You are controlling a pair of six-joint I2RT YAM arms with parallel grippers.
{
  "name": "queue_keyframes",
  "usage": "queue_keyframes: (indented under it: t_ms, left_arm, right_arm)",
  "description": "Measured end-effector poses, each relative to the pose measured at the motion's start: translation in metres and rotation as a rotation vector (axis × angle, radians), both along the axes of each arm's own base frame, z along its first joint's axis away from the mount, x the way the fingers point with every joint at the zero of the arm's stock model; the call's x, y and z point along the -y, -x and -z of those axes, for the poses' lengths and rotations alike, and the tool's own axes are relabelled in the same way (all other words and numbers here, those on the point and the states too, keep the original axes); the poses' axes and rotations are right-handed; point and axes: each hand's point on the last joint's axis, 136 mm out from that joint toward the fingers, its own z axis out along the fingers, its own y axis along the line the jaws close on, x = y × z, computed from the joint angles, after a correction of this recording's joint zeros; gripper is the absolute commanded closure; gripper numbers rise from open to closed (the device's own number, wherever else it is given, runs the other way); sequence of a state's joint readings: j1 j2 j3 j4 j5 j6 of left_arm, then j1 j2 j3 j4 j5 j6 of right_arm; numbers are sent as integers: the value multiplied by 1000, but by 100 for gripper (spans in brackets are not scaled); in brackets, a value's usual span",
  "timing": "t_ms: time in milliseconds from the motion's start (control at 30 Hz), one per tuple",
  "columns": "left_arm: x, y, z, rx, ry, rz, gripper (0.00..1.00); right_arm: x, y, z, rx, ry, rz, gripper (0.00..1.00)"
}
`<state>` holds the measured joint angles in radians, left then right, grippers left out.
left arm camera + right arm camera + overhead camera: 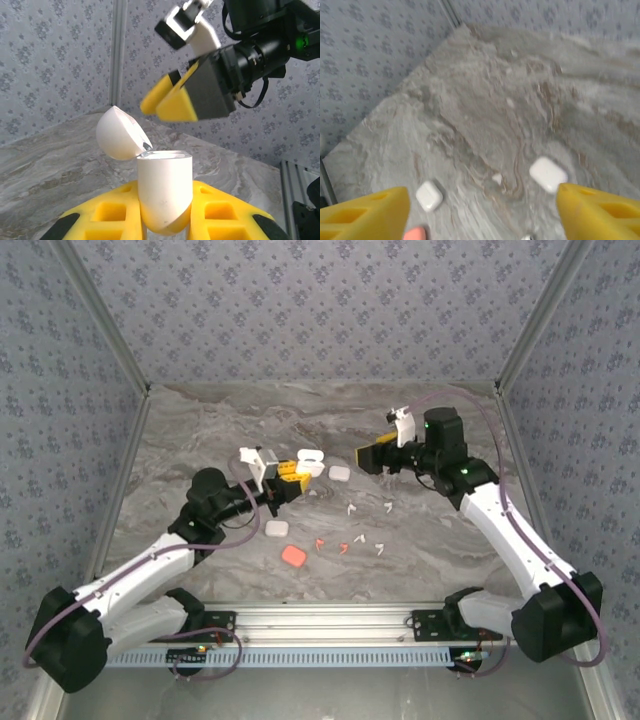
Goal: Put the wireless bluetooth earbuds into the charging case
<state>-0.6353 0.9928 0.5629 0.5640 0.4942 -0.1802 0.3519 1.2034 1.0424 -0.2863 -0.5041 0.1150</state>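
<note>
Left gripper (289, 473) is clamped on the open charging case (165, 187), lid flipped back, mouth upward. Right gripper (365, 456) hangs spread wide and empty, and the earbuds (352, 508) lie scattered on the desk (200, 440) just base-side of it, so they look like the right arm's pick.

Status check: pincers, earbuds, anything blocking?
Left pincer shut on white case, lid open. Right pincer open, empty. Earbuds loose on table. Nothing between pincers.
</note>
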Motion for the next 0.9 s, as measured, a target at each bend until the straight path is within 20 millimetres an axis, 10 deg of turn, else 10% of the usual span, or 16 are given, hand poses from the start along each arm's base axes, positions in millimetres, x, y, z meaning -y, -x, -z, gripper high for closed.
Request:
queue_keyframes:
  t_ms: [500, 900]
  left_arm:
    - [-7, 0, 3, 6, -20, -36, 100]
    - [-8, 1, 4, 0, -25, -39, 100]
  right_arm:
    - [-20, 7, 182, -426, 263, -41, 43]
    - [-31, 3, 224, -491, 347, -50, 50]
